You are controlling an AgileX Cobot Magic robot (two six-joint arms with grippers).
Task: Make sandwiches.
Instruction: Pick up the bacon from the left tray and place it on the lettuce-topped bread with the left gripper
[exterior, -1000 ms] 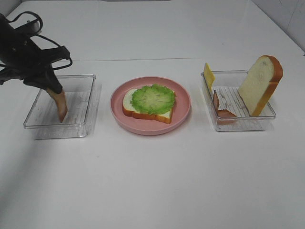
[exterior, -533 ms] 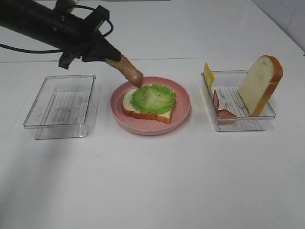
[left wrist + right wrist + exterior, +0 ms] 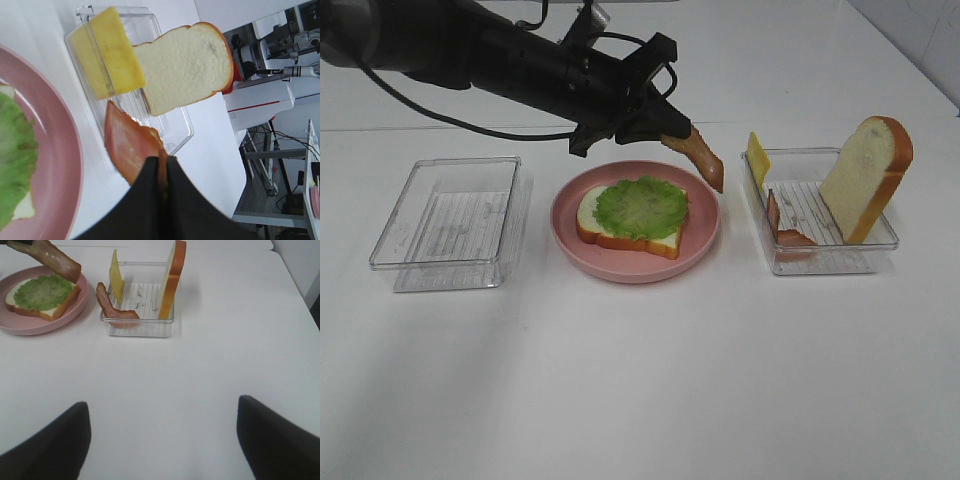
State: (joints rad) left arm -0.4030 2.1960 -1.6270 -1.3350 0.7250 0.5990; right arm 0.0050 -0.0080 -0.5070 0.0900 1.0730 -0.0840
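The half-built sandwich (image 3: 638, 215), a white bread slice with orange-brown crust under frilly green lettuce, lies on the round pink plate (image 3: 620, 272); the left gripper (image 3: 670, 138) pinches one end of a limp brown bacon strip (image 3: 704, 162) hanging over the plate's rim nearest the right clear tray (image 3: 825, 262). The strip looks to be past the lettuce, so it should be centred over the leaf and laid flat before release. The right gripper (image 3: 162, 409) gapes empty; that ribbed tray holds a yellow cheese square (image 3: 758, 158), a second bacon strip (image 3: 785, 230) and a leaning bread slice (image 3: 865, 178).
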